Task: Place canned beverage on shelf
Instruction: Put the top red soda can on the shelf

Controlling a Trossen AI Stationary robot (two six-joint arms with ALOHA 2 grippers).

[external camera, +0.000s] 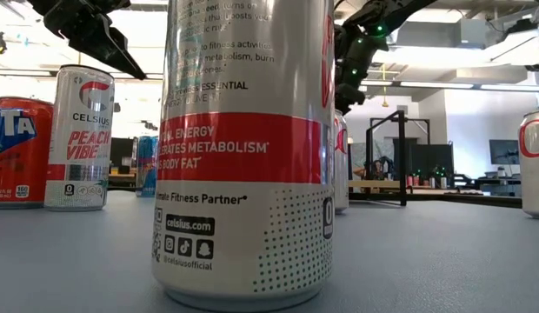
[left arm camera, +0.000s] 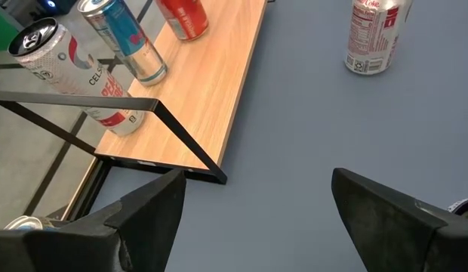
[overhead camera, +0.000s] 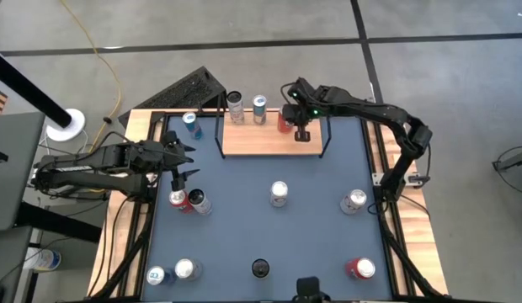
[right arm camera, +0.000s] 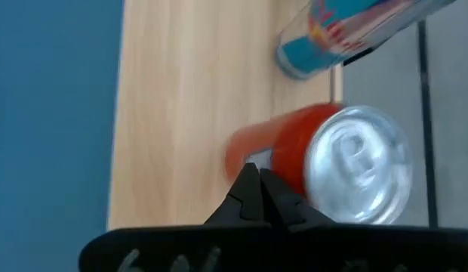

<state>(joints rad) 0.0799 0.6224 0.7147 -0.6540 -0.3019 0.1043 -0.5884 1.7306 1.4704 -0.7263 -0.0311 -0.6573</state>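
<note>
Shelf point(overhead camera: 265, 140) sat at the desk's point(overhead camera: 311, 236) 12 o'clock edge, black wire uprights at both ends. On it: a white can point(overhead camera: 235, 107), a blue can point(overhead camera: 259, 108) and a red can point(overhead camera: 285, 119), all along the back edge; the front strip of board was bare wood. Right gripper point(overhead camera: 301, 133) hung over the shelf just beside the red can, fingers pinched together, holding nothing. Left gripper point(overhead camera: 185, 160) hovered at 9 o'clock over the desk, fingers spread wide and empty, with a red can point(overhead camera: 176, 199) and a white can point(overhead camera: 199, 202) close below it. Open blue surface lay between the shelf's front edge and the centre can point(overhead camera: 279, 194).
</note>
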